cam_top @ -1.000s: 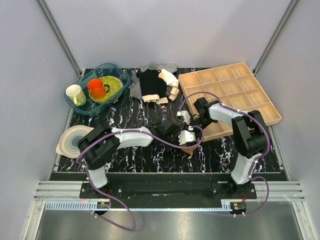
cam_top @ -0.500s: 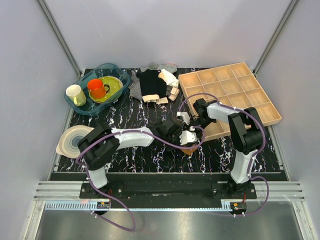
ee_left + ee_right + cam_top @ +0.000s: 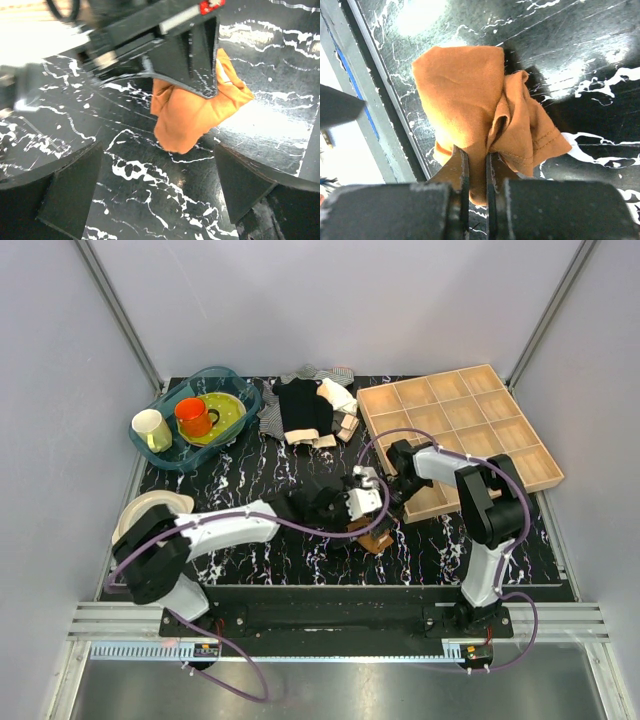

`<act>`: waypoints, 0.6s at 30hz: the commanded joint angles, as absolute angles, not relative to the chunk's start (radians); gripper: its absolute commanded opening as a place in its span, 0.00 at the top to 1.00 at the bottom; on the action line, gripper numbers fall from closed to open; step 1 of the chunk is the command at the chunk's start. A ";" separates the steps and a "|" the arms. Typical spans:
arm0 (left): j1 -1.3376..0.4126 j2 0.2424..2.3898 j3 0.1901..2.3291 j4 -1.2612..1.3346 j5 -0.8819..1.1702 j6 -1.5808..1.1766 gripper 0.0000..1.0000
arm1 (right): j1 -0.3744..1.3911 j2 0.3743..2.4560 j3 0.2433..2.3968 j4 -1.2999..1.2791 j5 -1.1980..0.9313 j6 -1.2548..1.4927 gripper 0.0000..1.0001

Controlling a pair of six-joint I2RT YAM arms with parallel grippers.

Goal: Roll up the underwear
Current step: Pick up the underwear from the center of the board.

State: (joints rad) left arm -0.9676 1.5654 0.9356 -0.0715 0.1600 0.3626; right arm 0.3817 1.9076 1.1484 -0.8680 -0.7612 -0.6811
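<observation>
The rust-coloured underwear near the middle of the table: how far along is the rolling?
Done: the underwear is gathered into a compact bundle, though it looks crumpled rather than a tidy roll. In hand: the right arm's fingers are pinched shut on its fabric; the left arm's fingers stand open nearby, not touching it. Left: probably tightening the roll and setting it down.

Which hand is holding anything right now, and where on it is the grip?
The right hand pinches the underwear, a rust-brown bundle, by a bunched fold at its edge. The left hand is open and holds nothing.
</observation>
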 commanded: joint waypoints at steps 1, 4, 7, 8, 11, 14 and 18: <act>-0.905 1.412 0.888 -0.012 0.178 0.247 0.01 | 0.399 1.807 1.137 -0.873 -0.802 -0.738 1.00; -0.835 1.298 0.858 -0.026 0.243 0.181 0.01 | 0.393 1.766 1.154 -0.894 -0.839 -0.750 1.00; -0.744 1.175 0.824 -0.058 0.320 0.112 0.01 | 0.370 1.711 1.172 -0.925 -0.865 -0.761 1.00; -0.724 1.146 0.807 -0.063 0.337 0.101 0.01 | 0.361 1.697 1.181 -0.933 -0.870 -0.762 1.00; -0.675 1.023 0.787 -0.083 0.318 0.042 0.01 | 0.305 1.638 1.195 -0.957 -0.858 -0.764 1.00; -0.654 0.928 0.801 -0.147 0.282 0.003 0.01 | 0.217 1.589 1.200 -0.977 -0.807 -0.782 1.00; -0.634 0.873 0.871 -0.293 0.204 0.005 0.01 | 0.126 1.549 1.190 -0.970 -0.627 -0.857 1.00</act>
State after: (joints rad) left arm -0.6483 0.9085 0.8005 -0.1665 0.2661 0.0498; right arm 0.2012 1.6039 1.1675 -0.9493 -0.7826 -0.7734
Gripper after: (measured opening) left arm 0.984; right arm 0.088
